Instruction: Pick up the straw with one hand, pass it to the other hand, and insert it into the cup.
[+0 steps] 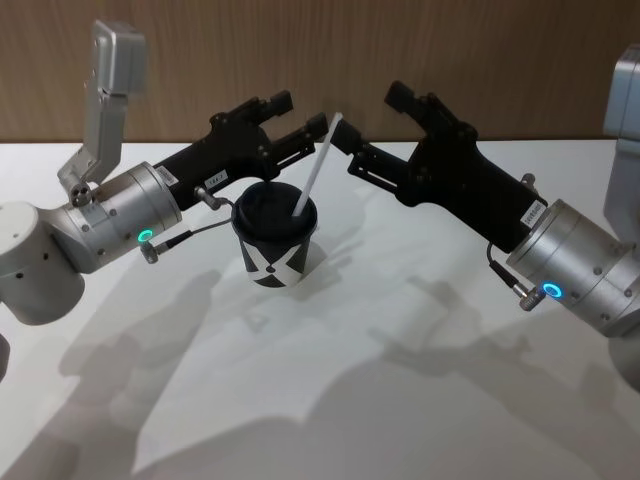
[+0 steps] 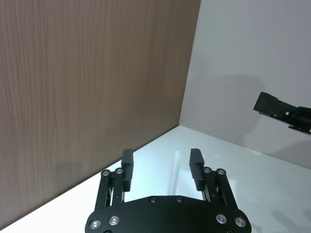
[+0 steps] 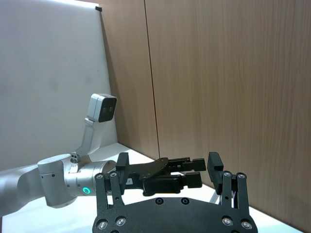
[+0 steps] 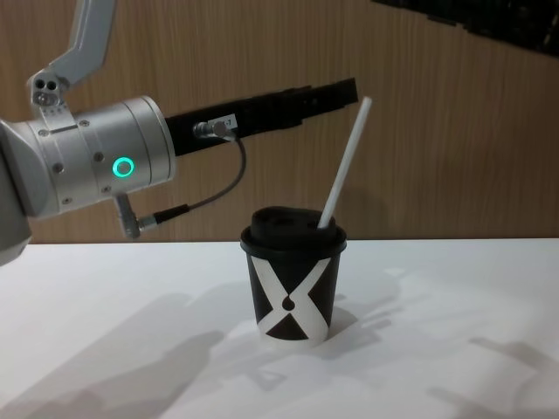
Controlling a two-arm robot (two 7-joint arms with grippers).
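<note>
Thin white straw [image 1: 318,167] leans in the lidded paper cup [image 1: 276,242] — both hands apart.

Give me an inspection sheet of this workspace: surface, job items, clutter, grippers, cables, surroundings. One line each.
Surface: white table, with shadows of the arms.
Job's things: cup upright with its black lid on; straw in the lid, leaning toward the robot's right, its upper part sticking out above the cup.
Clutter: nothing seen.
Grippers: left gripper open, raised behind the cup, holding nothing; right gripper open, raised just right of the straw's top, holding nothing.
Cables: dark cable looping from the left wrist to the gripper body, off the table; a short cable stub at the right wrist.
Surroundings: wood-panel wall behind the table; pale wall to one side.
</note>
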